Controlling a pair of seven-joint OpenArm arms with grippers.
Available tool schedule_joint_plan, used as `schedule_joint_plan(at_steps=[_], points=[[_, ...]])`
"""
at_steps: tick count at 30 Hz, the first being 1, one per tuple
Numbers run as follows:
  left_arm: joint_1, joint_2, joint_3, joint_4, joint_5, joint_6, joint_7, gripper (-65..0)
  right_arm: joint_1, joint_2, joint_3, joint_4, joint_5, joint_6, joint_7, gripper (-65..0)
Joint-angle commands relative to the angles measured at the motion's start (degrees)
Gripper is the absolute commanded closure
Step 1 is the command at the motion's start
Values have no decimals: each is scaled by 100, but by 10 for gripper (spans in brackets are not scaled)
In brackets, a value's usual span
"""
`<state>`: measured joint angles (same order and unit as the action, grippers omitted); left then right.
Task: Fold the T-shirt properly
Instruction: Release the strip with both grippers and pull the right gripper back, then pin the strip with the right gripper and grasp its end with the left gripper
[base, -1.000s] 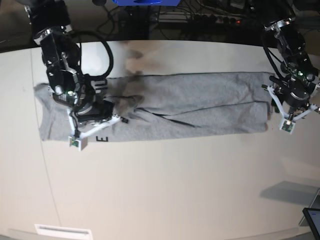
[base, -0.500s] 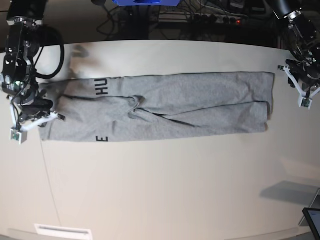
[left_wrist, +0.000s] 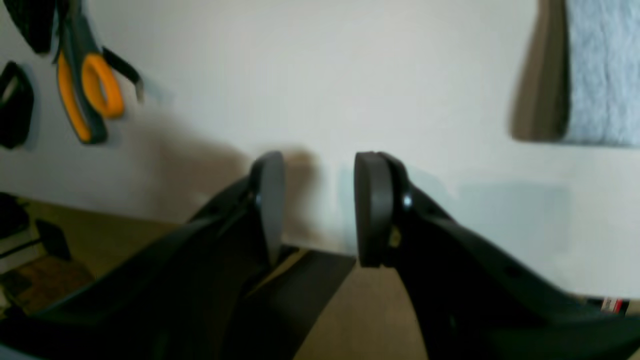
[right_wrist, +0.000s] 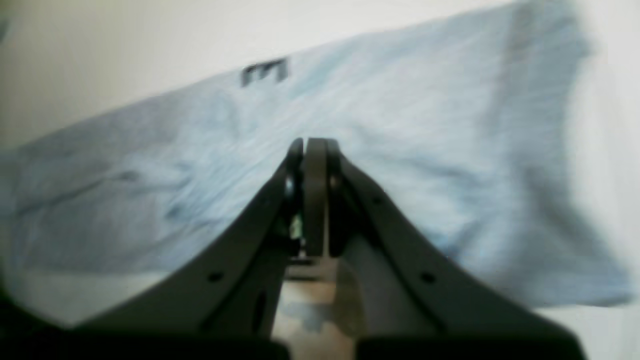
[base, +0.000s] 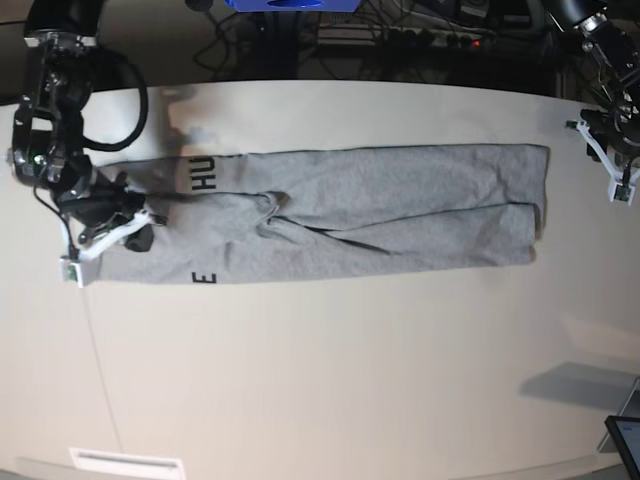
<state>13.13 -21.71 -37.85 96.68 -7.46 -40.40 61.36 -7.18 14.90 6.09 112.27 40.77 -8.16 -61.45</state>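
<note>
Lying across the table (base: 320, 380), the T-shirt (base: 380, 210) was seen in the base view as a long folded band. In the left wrist view, the left gripper (left_wrist: 320, 200) was held parted and empty, cloth at two o'clock. In the right wrist view, the right gripper (right_wrist: 314, 150) was closed, empty, above the cloth.

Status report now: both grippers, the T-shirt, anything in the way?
Left gripper open, empty, off the cloth. Right gripper shut, over the T-shirt. T-shirt a long folded strip. Nothing on it.
</note>
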Motion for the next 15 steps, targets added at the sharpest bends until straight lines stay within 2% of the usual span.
schedule_joint_plan(at_steps=[1,3,6,9,12,15], points=[[-25,-145,-35,77,127,40,-163,-230,72,1,-235,109,41,12,101,0],[-25,-101,-26,77,584,40,-347,-230,98,-105,-798,92,-363,-155,127,0],[-33,57,114,77,1217,40,-576,-230,239,-298,-1571,83,-1321,-867,110,0],[-33,154,237,68,1419,40,-646,-230,309,-360,-2275,65,-2324,-1412,84,0],[-33,180,255,68,1437,40,-646,-230,362,-439,-2547,-313,-2877,-1562,101,0],[-33,180,264,68,1419,40,-646,-230,353,-448,-2574,-840,-2965,-1553,303,0]])
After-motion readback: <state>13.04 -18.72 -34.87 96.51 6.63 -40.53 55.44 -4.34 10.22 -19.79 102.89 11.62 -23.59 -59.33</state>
